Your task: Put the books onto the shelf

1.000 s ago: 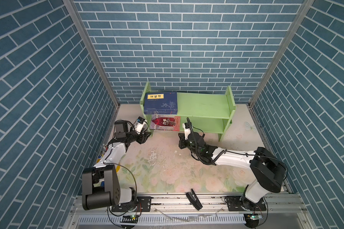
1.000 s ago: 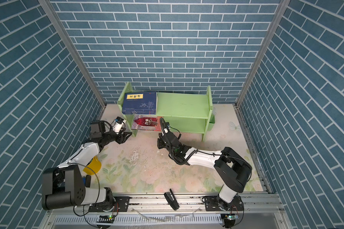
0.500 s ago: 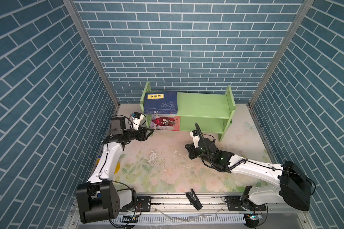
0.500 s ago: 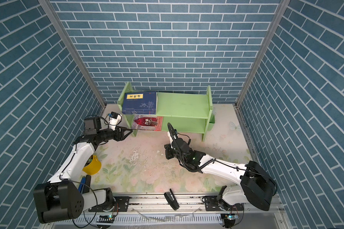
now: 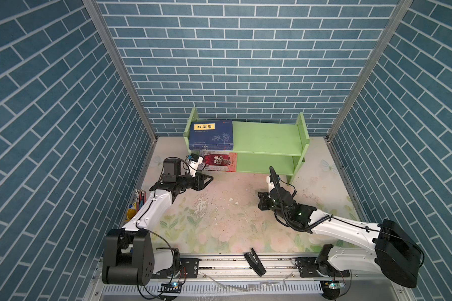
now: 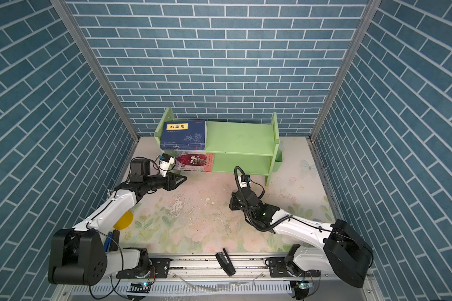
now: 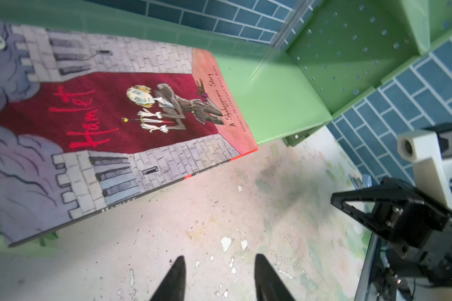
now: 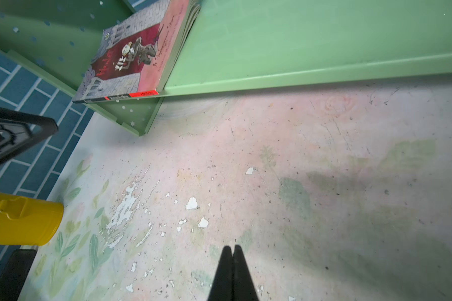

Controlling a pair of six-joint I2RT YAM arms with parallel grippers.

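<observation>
Shelf: light green all over; we see small white dots on its side panel. Blue book: dark blue cover, 1 yellow label with black characters, and a pale flower sprig. Castle book: grey brickwork towers, dark red centre, bright red lettering, salmon strip along 1 edge. We log the mat as a faded pink-and-green floral print with white chipped patches. Walls: teal brick pattern, white lines. Cup: plain yellow.
</observation>
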